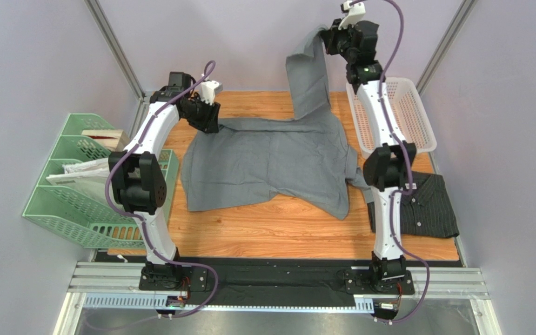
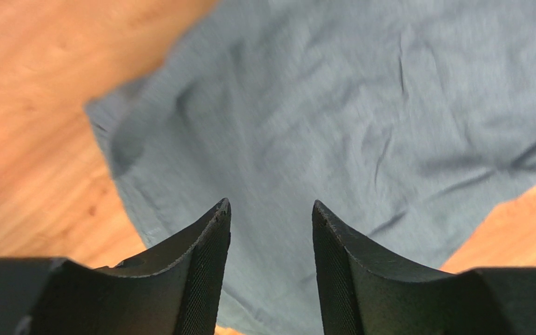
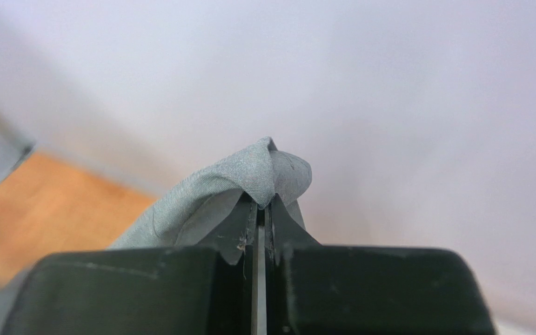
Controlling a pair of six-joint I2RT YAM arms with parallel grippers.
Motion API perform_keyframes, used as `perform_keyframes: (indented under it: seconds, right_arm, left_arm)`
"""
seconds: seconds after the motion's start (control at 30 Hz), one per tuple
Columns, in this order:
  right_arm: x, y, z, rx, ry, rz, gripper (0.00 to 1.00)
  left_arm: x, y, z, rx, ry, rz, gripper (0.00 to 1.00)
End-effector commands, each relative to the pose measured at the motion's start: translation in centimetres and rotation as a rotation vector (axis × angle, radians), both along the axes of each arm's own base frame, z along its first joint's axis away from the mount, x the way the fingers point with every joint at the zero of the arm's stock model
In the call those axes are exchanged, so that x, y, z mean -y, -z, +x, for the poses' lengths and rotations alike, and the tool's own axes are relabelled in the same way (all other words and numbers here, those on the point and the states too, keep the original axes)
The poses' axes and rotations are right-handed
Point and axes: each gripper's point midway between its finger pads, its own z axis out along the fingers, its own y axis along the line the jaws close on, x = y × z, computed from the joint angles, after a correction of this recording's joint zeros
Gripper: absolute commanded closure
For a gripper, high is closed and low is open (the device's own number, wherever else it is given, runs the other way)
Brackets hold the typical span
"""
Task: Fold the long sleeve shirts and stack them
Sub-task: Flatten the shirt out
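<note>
The mid-grey long sleeve shirt (image 1: 271, 164) lies spread across the middle of the wooden table. One sleeve (image 1: 309, 73) is lifted high at the back, pinched in my right gripper (image 1: 328, 36), which is shut on its cuff (image 3: 267, 171). My left gripper (image 1: 206, 120) hovers over the shirt's back left corner with its jaws open and nothing between them; grey cloth (image 2: 334, 118) fills its view below the fingers (image 2: 211, 237). The dark pinstriped shirt (image 1: 428, 206) lies folded at the right edge, partly behind the right arm.
A white mesh basket (image 1: 409, 112) stands at the back right. Green file trays (image 1: 75, 181) holding papers sit off the table's left side. Bare wood (image 1: 271, 230) shows in front of the grey shirt. Walls close in the back and sides.
</note>
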Motion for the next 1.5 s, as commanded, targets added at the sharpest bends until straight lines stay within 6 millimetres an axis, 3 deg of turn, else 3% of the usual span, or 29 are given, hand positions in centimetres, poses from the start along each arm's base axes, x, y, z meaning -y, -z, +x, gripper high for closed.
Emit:
perform_keyframes:
  seconds: [0.0, 0.03, 0.07, 0.1, 0.17, 0.2, 0.23, 0.27, 0.3, 0.37, 0.53, 0.6, 0.63, 0.73, 0.77, 0.87, 0.93, 1.0, 1.03, 1.07, 1.23, 1.27, 1.33, 1.4, 1.47]
  right_arm:
    - [2.6, -8.8, 3.3, 0.406, 0.243, 0.116, 1.0]
    - [3.4, -9.5, 3.0, 0.43, 0.316, 0.117, 1.0]
    - [2.5, -7.1, 3.7, 0.399, 0.322, 0.074, 1.0]
    - [2.7, -6.7, 3.6, 0.405, 0.345, 0.02, 1.0]
    - [3.8, -5.7, 2.9, 0.388, 0.402, -0.004, 1.0]
    - [4.4, -5.5, 2.6, 0.384, 0.414, -0.019, 1.0]
    - [5.0, -5.5, 2.3, 0.385, 0.437, -0.022, 1.0]
    - [5.5, -5.6, 2.1, 0.379, 0.448, -0.03, 1.0]
    - [5.8, -5.6, 2.0, 0.376, 0.452, -0.033, 1.0]
    - [6.2, -5.6, 2.0, 0.372, 0.455, -0.035, 1.0]
    - [6.0, -6.6, 1.8, 0.409, 0.438, -0.05, 1.0]
    - [6.0, -7.3, 1.9, 0.445, 0.448, -0.062, 1.0]
    - [6.2, -8.8, 1.6, 0.478, 0.458, -0.051, 1.0]
    - [6.4, -10.9, 1.0, 0.548, 0.473, -0.034, 1.0]
    - [6.3, -11.9, 0.7, 0.588, 0.472, -0.032, 1.0]
    - [5.2, -11.4, 1.2, 0.602, 0.452, -0.06, 1.0]
    - [4.7, -9.1, 2.5, 0.576, 0.444, -0.108, 1.0]
    - [4.4, -7.2, 3.5, 0.554, 0.444, -0.165, 1.0]
    - [4.3, -6.3, 3.9, 0.544, 0.449, -0.187, 1.0]
    - [4.0, -4.4, 4.7, 0.523, 0.451, -0.214, 1.0]
    - [2.9, 0.5, 6.2, 0.469, 0.436, -0.304, 1.0]
    - [2.7, 1.1, 6.4, 0.464, 0.43, -0.312, 1.0]
    - [1.1, 3.3, 6.8, 0.441, 0.392, -0.327, 1.0]
    - [-0.3, 5.9, 7.4, 0.41, 0.355, -0.333, 1.0]
    - [-3.3, 7.4, 7.5, 0.398, 0.274, -0.337, 1.0]
  left_arm:
    - [-0.1, -3.5, 4.3, 0.221, -0.095, -0.018, 0.46]
    - [0.0, -3.2, 4.9, 0.232, -0.102, -0.012, 0.47]
    - [0.1, -3.9, 5.9, 0.261, -0.106, 0.002, 0.48]
    - [0.4, -1.5, 6.7, 0.237, -0.086, 0.06, 0.51]
    - [0.2, -1.3, 8.1, 0.238, -0.098, 0.126, 0.51]
    - [0.2, 0.9, 8.7, 0.194, -0.094, 0.153, 0.5]
    - [0.0, 1.5, 9.1, 0.175, -0.106, 0.176, 0.5]
    - [-0.8, 0.7, 10.0, 0.184, -0.143, 0.219, 0.5]
    - [-1.1, 2.5, 10.6, 0.156, -0.145, 0.24, 0.48]
    - [-1.5, 2.3, 11.6, 0.18, -0.152, 0.268, 0.47]
    - [-2.7, 3.4, 13.7, 0.22, -0.148, 0.345, 0.46]
    - [-3.7, 2.9, 14.9, 0.282, -0.196, 0.38, 0.48]
    - [-3.9, 2.7, 15.2, 0.298, -0.209, 0.376, 0.48]
    - [-5.5, 0.4, 16.9, 0.409, -0.338, 0.344, 0.48]
    - [-6.3, -1.3, 17.5, 0.465, -0.401, 0.326, 0.47]
    - [-5.5, -3.2, 18.1, 0.52, -0.383, 0.269, 0.41]
    - [-4.5, -3.8, 18.0, 0.522, -0.337, 0.241, 0.41]
    - [-3.8, -2.8, 17.4, 0.466, -0.285, 0.232, 0.41]
    - [-3.8, -3.5, 17.5, 0.465, -0.284, 0.228, 0.41]
    - [-3.9, -2.0, 16.8, 0.407, -0.282, 0.243, 0.41]
    - [-3.1, -0.3, 14.4, 0.294, -0.246, 0.203, 0.42]
    - [-2.7, -1.2, 13.8, 0.297, -0.235, 0.175, 0.43]
    - [-2.4, -0.9, 12.6, 0.27, -0.221, 0.166, 0.43]
    - [-2.3, -1.9, 11.6, 0.27, -0.213, 0.148, 0.43]
    - [-1.8, -1.7, 9.9, 0.218, -0.175, 0.113, 0.44]
